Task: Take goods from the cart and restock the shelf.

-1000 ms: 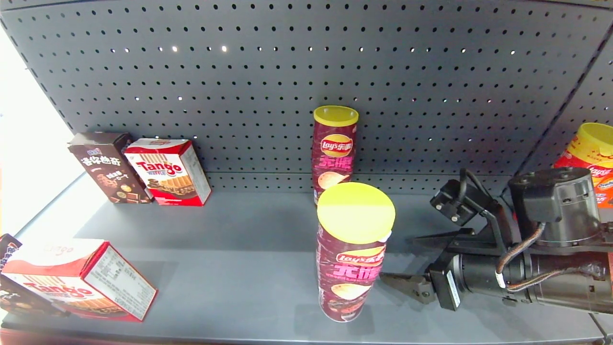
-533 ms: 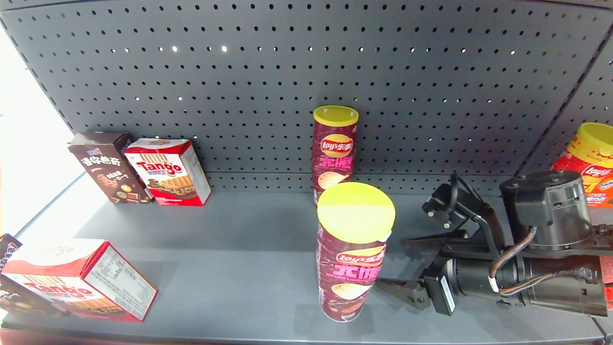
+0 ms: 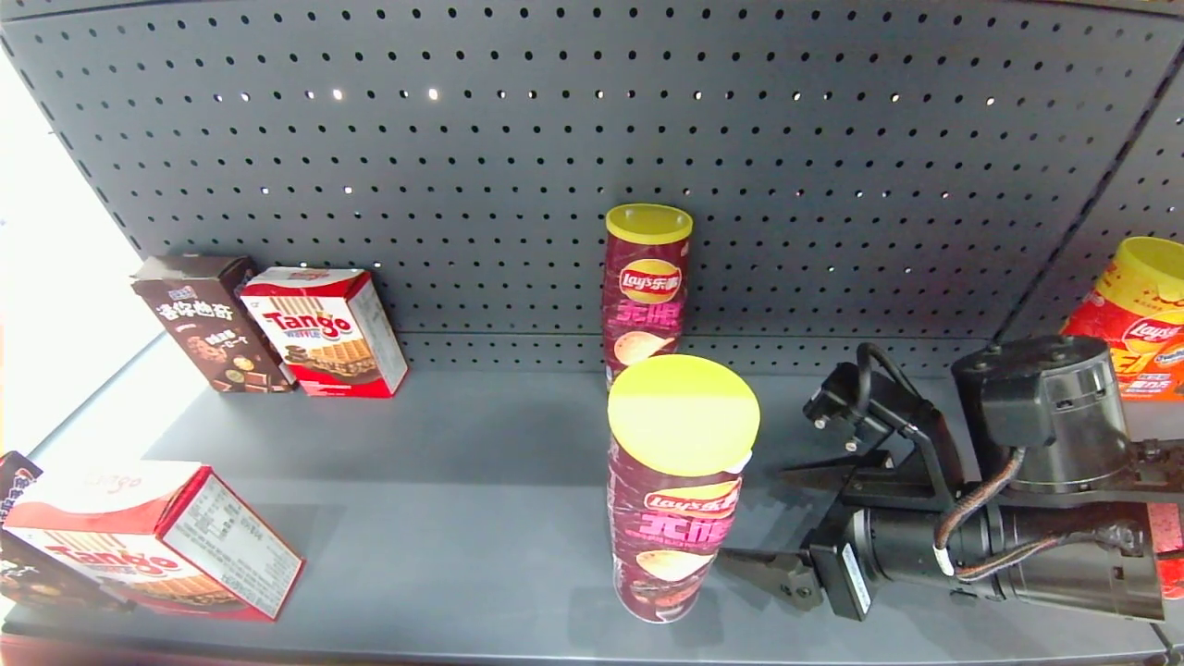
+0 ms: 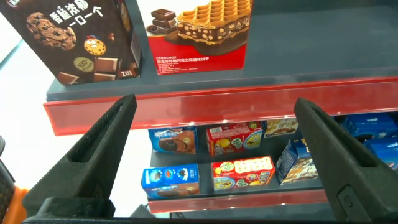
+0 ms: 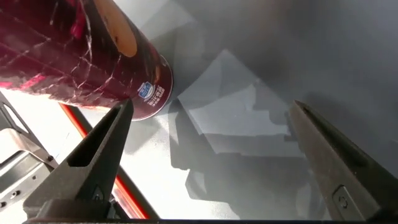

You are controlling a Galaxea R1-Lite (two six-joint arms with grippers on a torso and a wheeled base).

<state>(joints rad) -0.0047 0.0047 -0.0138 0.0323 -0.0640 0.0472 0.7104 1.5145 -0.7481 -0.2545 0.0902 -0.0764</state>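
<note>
Two maroon chips cans with yellow lids stand upright on the grey shelf (image 3: 444, 518). The front can (image 3: 678, 518) is near the shelf's front edge, and the rear can (image 3: 646, 289) is against the pegboard. My right gripper (image 3: 760, 516) lies low, just right of the front can, open, with its near finger (image 3: 763, 566) close beside the can's lower side. In the right wrist view the front can (image 5: 81, 62) lies beside one finger (image 5: 93, 162), and the gap of the right gripper (image 5: 211, 162) holds nothing. My left gripper (image 4: 217, 155) is open in front of a red-edged shelf.
A dark cookie box (image 3: 208, 324) and a red wafer box (image 3: 326, 331) stand at the back left. Another wafer box (image 3: 157, 541) lies at the front left corner. An orange can (image 3: 1142, 314) stands at the far right. Bare shelf floor spans between the boxes and the cans.
My right arm has slid a little to the left, toward the front can. That can's lid has shifted slightly left. The other goods have not moved.
</note>
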